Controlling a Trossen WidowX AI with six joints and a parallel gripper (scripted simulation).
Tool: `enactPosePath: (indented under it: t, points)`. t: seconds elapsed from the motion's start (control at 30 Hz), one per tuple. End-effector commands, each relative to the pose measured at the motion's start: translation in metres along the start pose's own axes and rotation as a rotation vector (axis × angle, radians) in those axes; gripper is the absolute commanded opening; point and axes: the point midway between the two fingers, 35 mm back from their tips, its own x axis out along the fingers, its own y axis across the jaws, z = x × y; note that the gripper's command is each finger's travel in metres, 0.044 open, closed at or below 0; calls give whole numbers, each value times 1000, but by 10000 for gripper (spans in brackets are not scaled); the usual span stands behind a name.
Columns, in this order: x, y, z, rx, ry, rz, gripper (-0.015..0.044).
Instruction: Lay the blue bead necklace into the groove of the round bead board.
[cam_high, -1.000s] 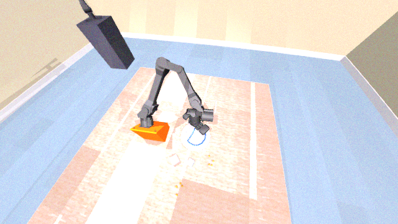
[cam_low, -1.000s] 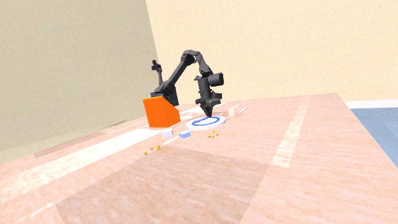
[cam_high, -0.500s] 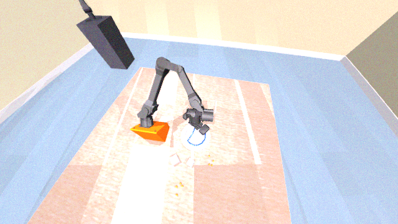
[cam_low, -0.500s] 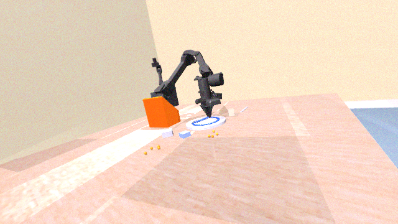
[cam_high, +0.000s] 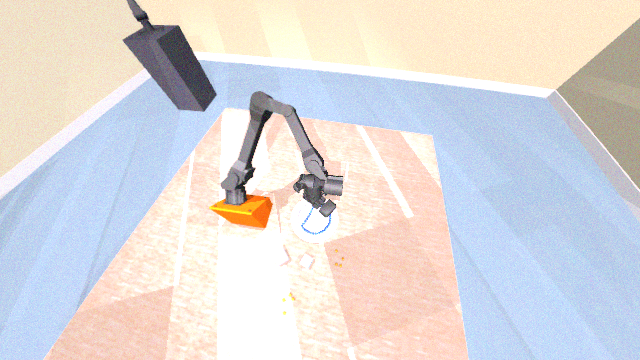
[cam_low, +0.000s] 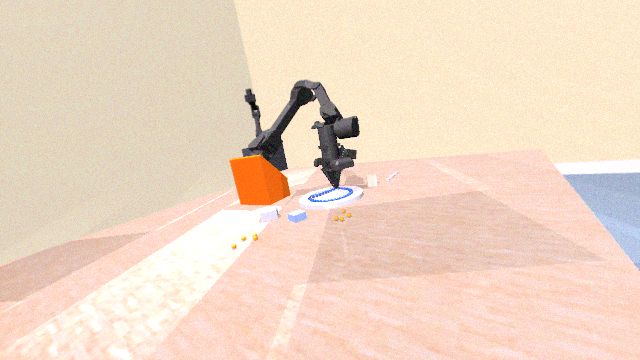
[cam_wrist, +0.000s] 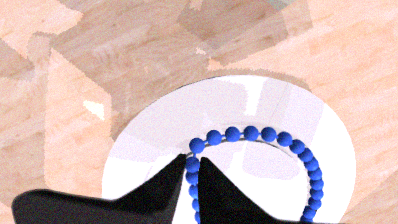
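The round white bead board (cam_high: 296, 227) (cam_low: 327, 204) (cam_wrist: 335, 145) lies flat beside the orange base. The blue bead necklace (cam_high: 315, 233) (cam_low: 330, 200) (cam_wrist: 268, 134) lies on it as a D-shaped loop. In the wrist view its curved side runs around the right, near the groove line, and its straight side cuts across the board inside the groove's left part. My gripper (cam_low: 336, 187) (cam_wrist: 192, 161) is low over the board at the corner where the straight side meets the curve. It is shut on the necklace, with a bead between the fingertips. The fingers hide some beads, and the wrist view cuts off the near part.
The orange base block (cam_high: 245, 212) (cam_low: 257, 182) stands left of the board. A pale block (cam_high: 307, 261) (cam_low: 297, 216) and a white block (cam_low: 269, 214) lie in front. Small orange beads (cam_high: 340, 265) (cam_low: 342, 219) lie near them. Another white block (cam_low: 372, 180) and a thin white stick (cam_low: 393, 176) lie behind.
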Motion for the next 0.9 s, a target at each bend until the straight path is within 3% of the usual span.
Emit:
enactPosePath:
  t: [0.0, 0.7, 0.87]
  points:
    - [-4, 0, 0, 0, -4, 0, 0]
    - [4, 8, 4, 0, -5, 1, 0]
    - [1, 7, 6, -9, -4, -4, 131]
